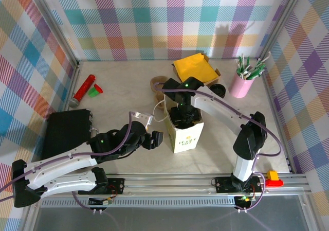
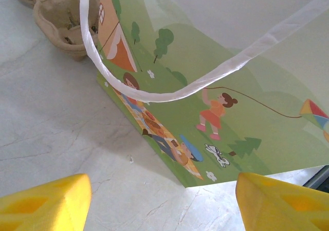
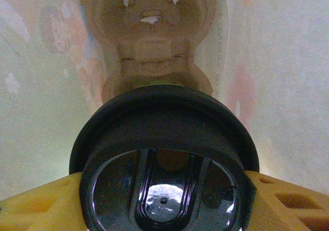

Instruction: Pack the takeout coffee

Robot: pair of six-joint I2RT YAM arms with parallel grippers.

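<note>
Coffee (image 3: 164,159) sat clamped by its lid in my right gripper (image 3: 162,202), down inside bag (image 1: 186,136), carrier (image 3: 154,51) lay at its twelve o'clock, my left gripper (image 2: 162,200) stood spread and empty at bag's nine o'clock

Takeout coffee (image 3: 164,154): cup body hidden under its lid, lid btm cut by frame edge; bag (image 2: 231,87) top cropped.

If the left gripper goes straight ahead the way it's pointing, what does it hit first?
Probably the printed side of the paper bag, straight ahead of the left gripper. Its white handle hangs across that face and may come first; depth is unclear.
</note>
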